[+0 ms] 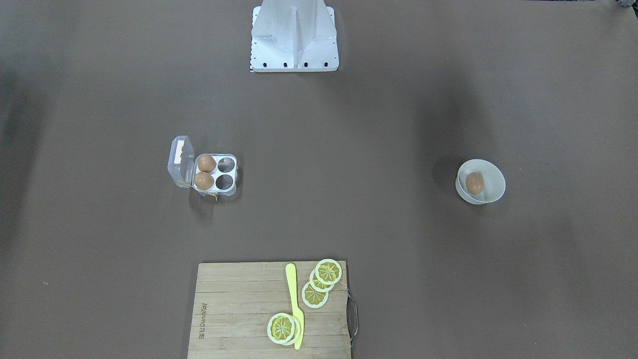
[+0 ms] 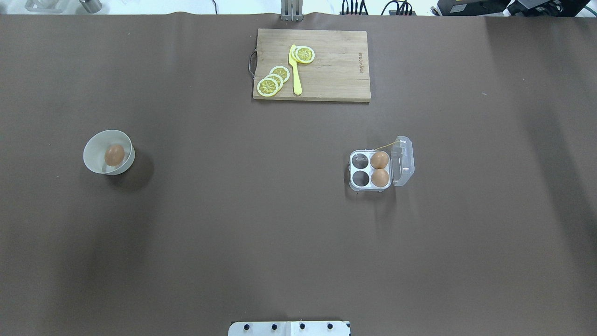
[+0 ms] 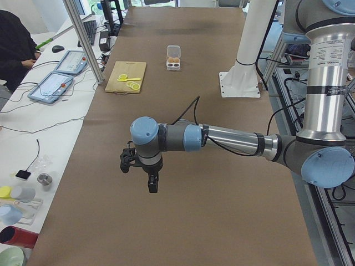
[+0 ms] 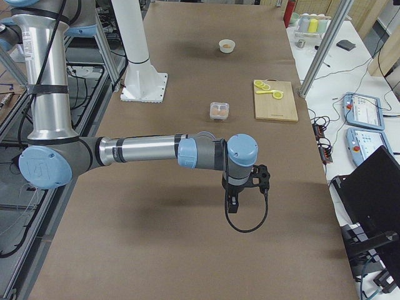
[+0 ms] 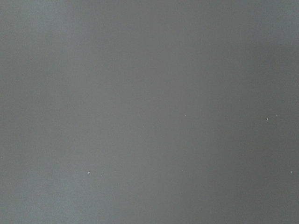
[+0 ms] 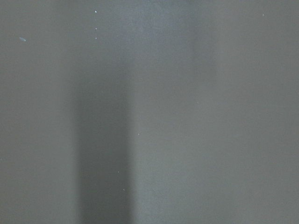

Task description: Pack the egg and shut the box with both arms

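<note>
The egg (image 1: 474,183) lies in a white bowl (image 1: 493,175) on my left side; it also shows in the overhead view (image 2: 114,155). The box (image 1: 235,174) stands open on my right side, its clear lid (image 1: 179,159) swung up, with two eggs in the cells next to the lid and two cells empty. In the overhead view the box (image 2: 352,169) sits right of centre. My left gripper (image 3: 138,166) and right gripper (image 4: 240,187) show only in the side views, high above the table's ends; I cannot tell whether they are open or shut. Both wrist views show only blurred table.
A wooden cutting board (image 2: 336,70) with lemon slices (image 2: 273,80) and a yellow knife (image 2: 295,70) lies at the table's far edge. The robot's base plate (image 1: 294,37) stands at the near edge. Tablets and an operator sit beside the table (image 3: 55,83).
</note>
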Action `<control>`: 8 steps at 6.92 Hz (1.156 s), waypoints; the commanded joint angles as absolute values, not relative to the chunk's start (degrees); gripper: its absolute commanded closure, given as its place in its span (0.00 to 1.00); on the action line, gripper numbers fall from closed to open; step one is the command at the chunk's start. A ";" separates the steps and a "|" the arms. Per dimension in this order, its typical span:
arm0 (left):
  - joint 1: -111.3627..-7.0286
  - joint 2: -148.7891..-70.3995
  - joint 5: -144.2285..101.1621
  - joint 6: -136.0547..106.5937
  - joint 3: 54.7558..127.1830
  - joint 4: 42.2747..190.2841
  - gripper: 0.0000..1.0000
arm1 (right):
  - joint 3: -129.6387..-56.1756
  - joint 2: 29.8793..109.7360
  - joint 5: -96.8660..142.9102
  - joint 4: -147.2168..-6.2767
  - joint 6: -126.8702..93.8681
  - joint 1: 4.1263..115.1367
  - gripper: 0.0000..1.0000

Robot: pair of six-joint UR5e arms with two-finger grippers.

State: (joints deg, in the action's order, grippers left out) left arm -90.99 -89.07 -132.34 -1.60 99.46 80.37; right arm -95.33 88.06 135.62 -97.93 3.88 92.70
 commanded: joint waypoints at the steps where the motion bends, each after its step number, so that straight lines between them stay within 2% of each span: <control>1: -90.71 -89.55 -131.93 -1.58 98.80 80.25 0.01 | -96.93 88.41 135.97 -98.00 3.87 92.81 0.00; 8: -90.88 -91.40 -132.63 -2.02 101.15 80.51 0.01 | -96.50 88.59 137.28 -98.53 3.25 92.81 0.00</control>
State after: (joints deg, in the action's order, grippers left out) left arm -90.78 -90.67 -132.58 -1.70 100.38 80.52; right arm -96.64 88.53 136.59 -98.50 3.31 92.81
